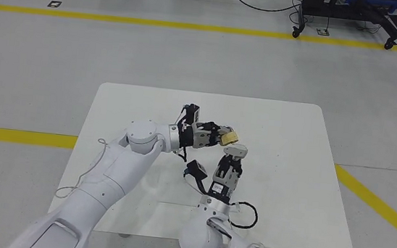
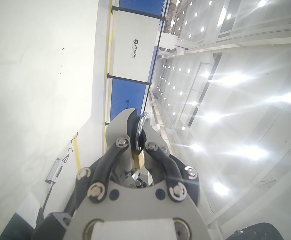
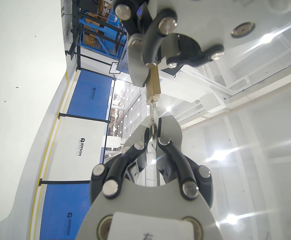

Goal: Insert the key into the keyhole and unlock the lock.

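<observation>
Aligning key (image 3: 154,129) to keyhole (image 3: 151,101) | left tool (image 2: 139,127) clamped on lock (image 2: 138,160) by its shackle (image 2: 142,120), above surface (image 1: 292,134) | right tool (image 3: 156,123) pinches key, tip meeting lock's underside | advice: keep blade in line, push straight, then twist gently

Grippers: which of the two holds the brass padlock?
The left gripper: it is shut on the padlock, while the right gripper pinches the thin key.

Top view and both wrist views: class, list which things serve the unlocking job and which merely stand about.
Job in hand:
padlock, gripped by the left gripper
key, gripped by the right gripper

Standing about:
white table
yellow floor lines
black wheeled frame
blue barrier panels
</observation>
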